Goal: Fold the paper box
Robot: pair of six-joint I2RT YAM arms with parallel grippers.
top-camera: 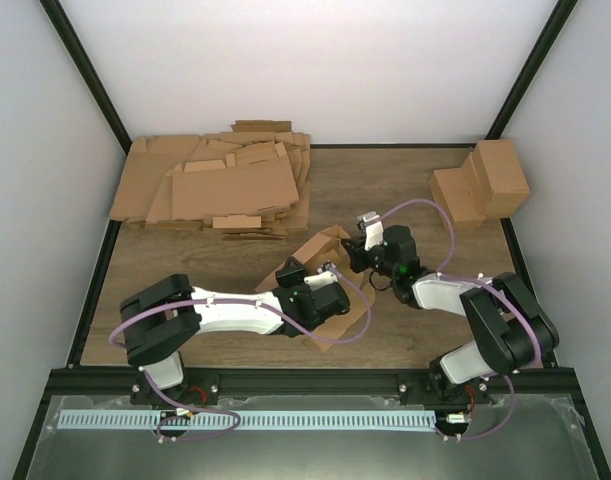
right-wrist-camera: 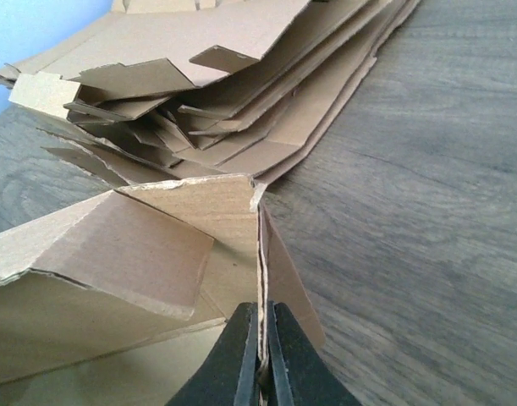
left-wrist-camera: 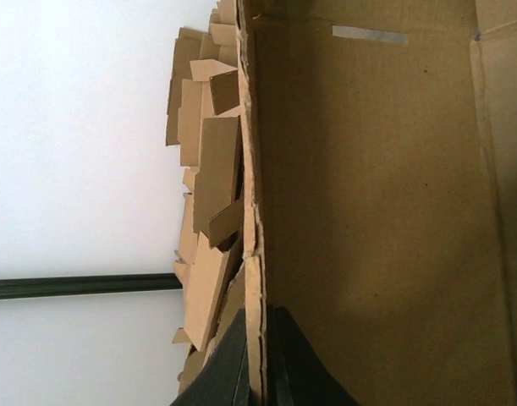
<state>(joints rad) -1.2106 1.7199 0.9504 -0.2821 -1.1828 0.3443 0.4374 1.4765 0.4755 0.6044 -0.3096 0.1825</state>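
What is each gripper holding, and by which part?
Both hold the paper box: the left gripper pinches the edge of one panel, the right gripper pinches an upright flap's edge.

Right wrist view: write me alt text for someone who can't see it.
The right gripper is shut on a thin upright flap edge of the paper box, whose partly raised brown panels fill the lower left. Behind it a heap of flat cardboard sheets lies on the wooden table.

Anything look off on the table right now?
The sheet heap at rear left is splayed, with sheets skewed rather than squared. The paper box mid-table is only half-folded, and its flap edges look ragged. Nothing spilled.
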